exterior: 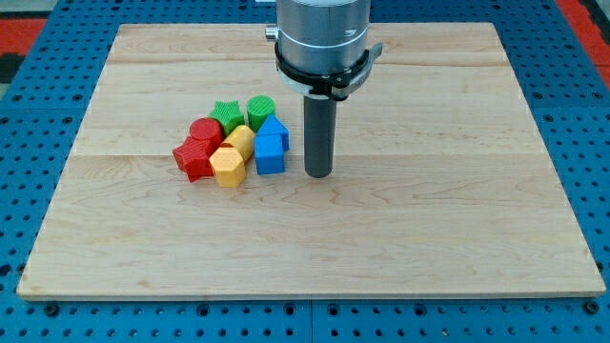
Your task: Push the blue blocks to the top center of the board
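Observation:
Two blue blocks sit at the right side of a tight cluster left of the board's centre: a blue block (pixel 274 131) above and a blue cube-like block (pixel 270 153) just below it, touching. My tip (pixel 318 174) stands on the board just to the right of the lower blue block, a small gap away. The rod rises from the tip to the grey arm body (pixel 322 38) at the view's top.
The cluster also holds a green star (pixel 226 115), a green cylinder (pixel 261 108), a red cylinder (pixel 204 131), a red block (pixel 194 158), a yellow hexagon (pixel 228 166) and a yellow block (pixel 240 139). The wooden board (pixel 429 219) lies on a blue pegboard.

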Tool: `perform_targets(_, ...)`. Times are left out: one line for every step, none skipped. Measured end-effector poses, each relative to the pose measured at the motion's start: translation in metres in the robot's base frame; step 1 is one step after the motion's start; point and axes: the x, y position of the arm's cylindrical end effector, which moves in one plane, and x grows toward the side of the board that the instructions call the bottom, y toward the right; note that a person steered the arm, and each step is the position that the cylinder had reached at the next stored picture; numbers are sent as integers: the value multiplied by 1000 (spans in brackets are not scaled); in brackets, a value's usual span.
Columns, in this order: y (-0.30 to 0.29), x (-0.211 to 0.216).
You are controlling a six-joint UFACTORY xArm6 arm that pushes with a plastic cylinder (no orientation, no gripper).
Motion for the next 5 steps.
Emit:
perform_targets(-5,33)
perform_targets(-50,42)
perform_targets(-64,25)
perform_targets(-63,-7)
perform_targets(-63,-34)
